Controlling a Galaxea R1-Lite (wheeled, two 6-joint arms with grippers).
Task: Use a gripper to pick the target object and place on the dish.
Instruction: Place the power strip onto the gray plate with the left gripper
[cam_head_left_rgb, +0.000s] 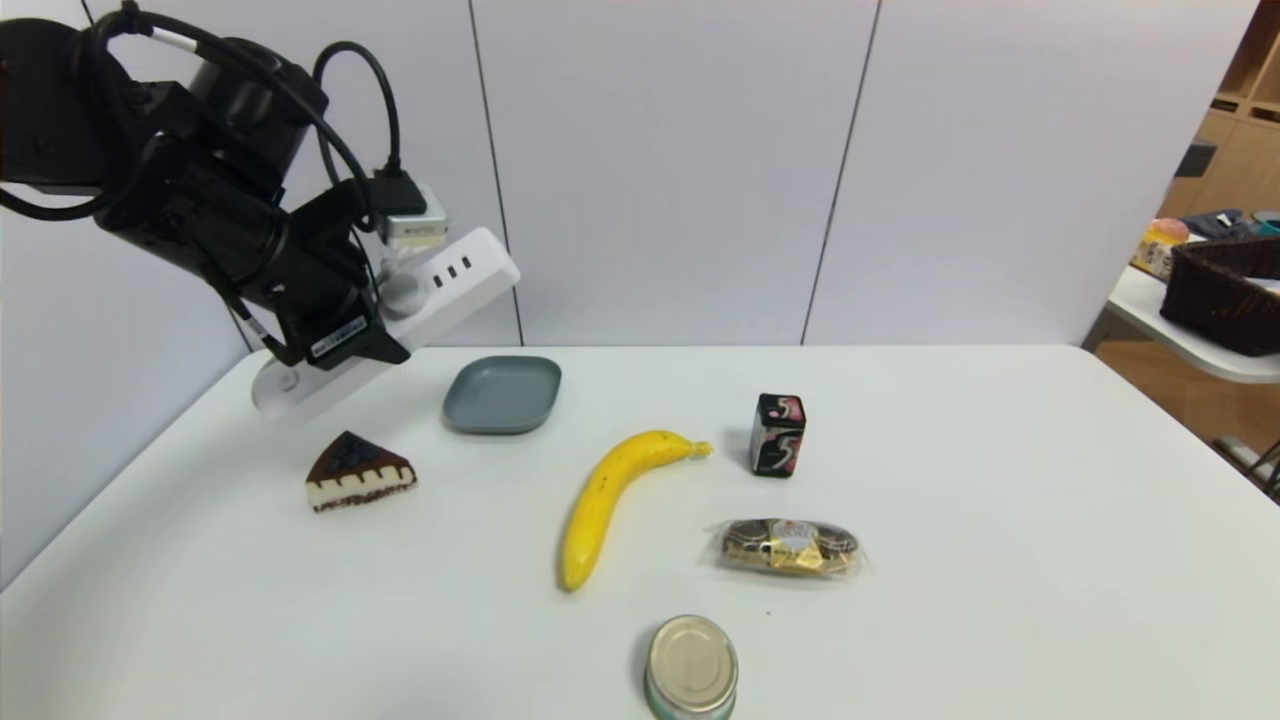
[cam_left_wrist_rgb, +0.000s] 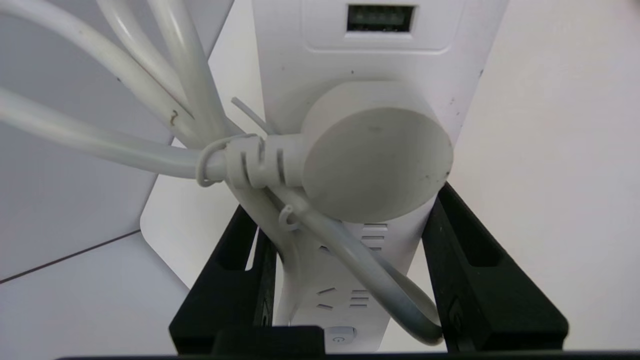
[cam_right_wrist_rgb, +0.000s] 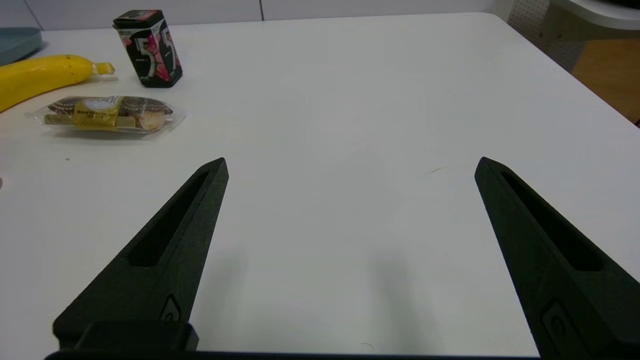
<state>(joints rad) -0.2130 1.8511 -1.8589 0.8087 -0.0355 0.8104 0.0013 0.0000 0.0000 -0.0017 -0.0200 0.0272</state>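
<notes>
Part of the power strip (cam_head_left_rgb: 455, 285) is hidden behind the left gripper (cam_head_left_rgb: 385, 325), which is clenched on its sides and holds it tilted in the air, above the table's (cam_head_left_rgb: 950, 450) far left corner. Its cord (cam_left_wrist_rgb: 125, 115) runs out of the left wrist view, so the loop is cut off there. The plate (cam_head_left_rgb: 502, 394) lies just beside, lower, with free table around it. The right gripper (cam_right_wrist_rgb: 350, 165) rests spread wide over bare table; its arm is not seen. The can (cam_head_left_rgb: 691, 667) is cut by the near edge.
</notes>
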